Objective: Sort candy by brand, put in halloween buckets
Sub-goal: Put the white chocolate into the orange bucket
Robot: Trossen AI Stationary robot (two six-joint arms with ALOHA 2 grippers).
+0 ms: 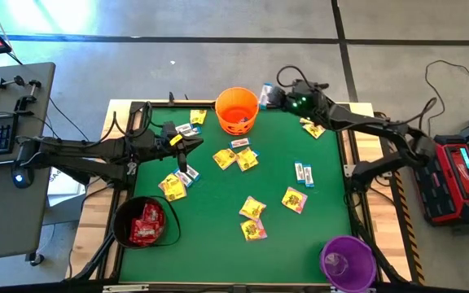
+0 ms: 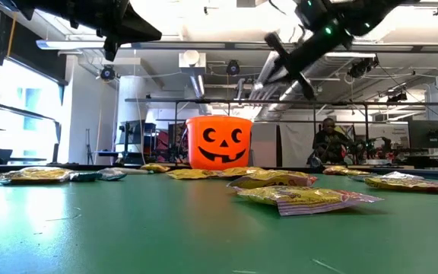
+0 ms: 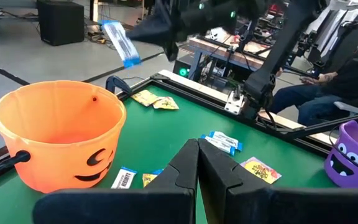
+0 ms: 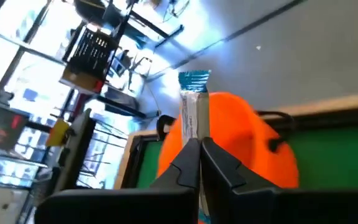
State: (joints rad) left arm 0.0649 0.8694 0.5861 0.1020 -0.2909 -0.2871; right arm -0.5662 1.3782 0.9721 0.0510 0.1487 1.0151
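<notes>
Three buckets sit on my green bench (image 1: pixel 218 244): the orange bucket (image 1: pixel 236 110) at the far edge, the black bucket (image 1: pixel 143 221) at the near left corner with red packets (image 1: pixel 147 224) inside, and the purple bucket (image 1: pixel 348 262) at the near right corner.

My right pincer (image 1: pixel 269 95) is raised just beside the orange bucket, on its right, with its fingers pressed together on a white-and-blue packet (image 4: pixel 194 112). In the right wrist view that packet stands up between the fingertips with the orange bucket behind it. The left wrist view shows the same packet (image 3: pixel 120 42) hanging in the air above the orange bucket's far side.

My left pincer (image 1: pixel 195 142) is fully closed and holds nothing; it hovers over the left part of the bench, pointing toward the middle, near some yellow packets (image 1: pixel 172 186).

More yellow and white-and-blue candy lies scattered across the middle of the bench, including a white-and-blue pair (image 1: pixel 304 173) right of centre. A person (image 2: pixel 327 141) sits in the room behind.
</notes>
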